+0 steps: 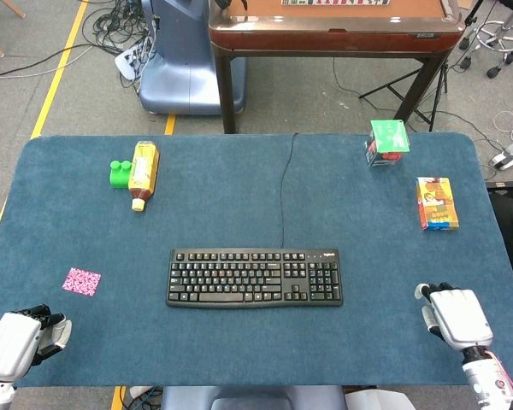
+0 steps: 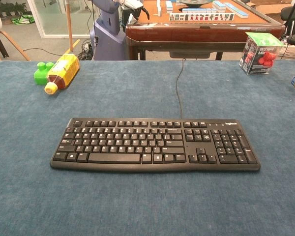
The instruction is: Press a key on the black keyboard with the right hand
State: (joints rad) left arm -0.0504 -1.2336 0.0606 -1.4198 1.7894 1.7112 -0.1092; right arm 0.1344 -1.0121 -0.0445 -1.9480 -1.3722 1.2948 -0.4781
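The black keyboard (image 1: 254, 278) lies flat in the middle of the blue table, and it fills the centre of the chest view (image 2: 155, 144). Its cable (image 1: 283, 184) runs away to the far edge. My right hand (image 1: 453, 318) hovers over the table's near right corner, well to the right of the keyboard, and holds nothing. My left hand (image 1: 21, 342) hovers over the near left corner, also holding nothing. Neither hand shows in the chest view.
A tea bottle (image 1: 143, 173) lies beside a green block (image 1: 119, 173) at the far left. A green-topped box (image 1: 386, 142) and a colourful carton (image 1: 436, 203) stand at the far right. A pink card (image 1: 82, 281) lies left of the keyboard. A wooden table (image 1: 333, 30) stands beyond.
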